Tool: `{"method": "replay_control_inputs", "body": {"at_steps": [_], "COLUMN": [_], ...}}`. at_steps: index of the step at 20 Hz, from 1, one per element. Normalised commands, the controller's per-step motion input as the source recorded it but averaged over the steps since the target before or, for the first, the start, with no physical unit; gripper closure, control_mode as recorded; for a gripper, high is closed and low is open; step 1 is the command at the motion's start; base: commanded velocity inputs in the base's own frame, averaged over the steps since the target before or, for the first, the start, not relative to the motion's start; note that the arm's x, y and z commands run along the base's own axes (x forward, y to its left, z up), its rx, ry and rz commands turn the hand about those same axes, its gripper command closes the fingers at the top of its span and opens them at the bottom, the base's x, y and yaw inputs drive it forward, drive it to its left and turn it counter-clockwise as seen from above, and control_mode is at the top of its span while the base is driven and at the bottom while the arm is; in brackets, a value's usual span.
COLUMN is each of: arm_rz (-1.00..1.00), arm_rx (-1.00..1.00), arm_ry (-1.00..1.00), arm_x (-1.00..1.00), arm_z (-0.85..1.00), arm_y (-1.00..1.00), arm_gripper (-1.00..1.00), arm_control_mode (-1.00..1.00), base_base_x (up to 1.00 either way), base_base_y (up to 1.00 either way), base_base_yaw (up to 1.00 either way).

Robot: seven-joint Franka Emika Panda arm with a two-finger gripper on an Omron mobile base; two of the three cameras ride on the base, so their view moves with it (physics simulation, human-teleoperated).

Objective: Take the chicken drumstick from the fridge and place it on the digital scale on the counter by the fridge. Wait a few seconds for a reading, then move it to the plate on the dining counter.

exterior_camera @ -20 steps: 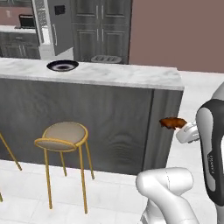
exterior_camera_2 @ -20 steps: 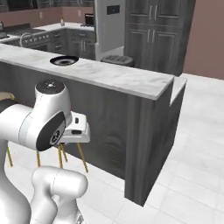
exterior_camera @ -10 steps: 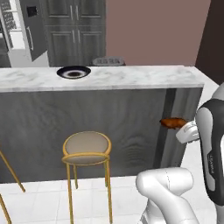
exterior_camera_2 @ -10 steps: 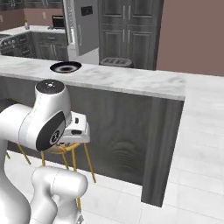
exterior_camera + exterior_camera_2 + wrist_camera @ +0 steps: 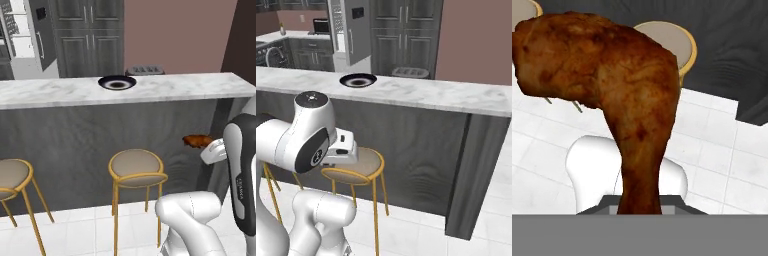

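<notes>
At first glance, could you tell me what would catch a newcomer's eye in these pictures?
The chicken drumstick, glossy brown, looms large in the hand view, rising from the shut gripper. Beyond it, the dark plate sits alone on the white marble dining counter, above yellow-legged stools.

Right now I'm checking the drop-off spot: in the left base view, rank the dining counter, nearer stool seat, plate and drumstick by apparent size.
1. dining counter
2. stool seat
3. plate
4. chicken drumstick

The plate sits farther from the camera, so its gap to the seat is unsure.

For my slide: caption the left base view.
End effector carries chicken drumstick below dining counter holding plate.
</notes>
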Motion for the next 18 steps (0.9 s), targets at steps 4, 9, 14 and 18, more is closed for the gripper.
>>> {"method": "replay_control_inputs", "body": {"at_steps": [4, 9, 14, 18], "arm_rz": [0.0, 0.0, 0.0, 0.0], "arm_rx": [0.0, 0.0, 0.0, 0.0], "arm_ry": [0.0, 0.0, 0.0, 0.0], "arm_x": [0.0, 0.0, 0.0, 0.0], "arm_z": [0.0, 0.0, 0.0, 0.0], "arm_y": [0.0, 0.0, 0.0, 0.0], "arm_gripper": [1.0, 1.0, 1.0, 1.0], "arm_control_mode": [1.0, 1.0, 1.0, 1.0], "base_base_x": [0.42, 0.58, 0.48, 0.22], "base_base_y": [0.72, 0.05, 0.0, 0.0], "base_base_yaw": [-0.15, -0.05, -0.02, -0.02]}}
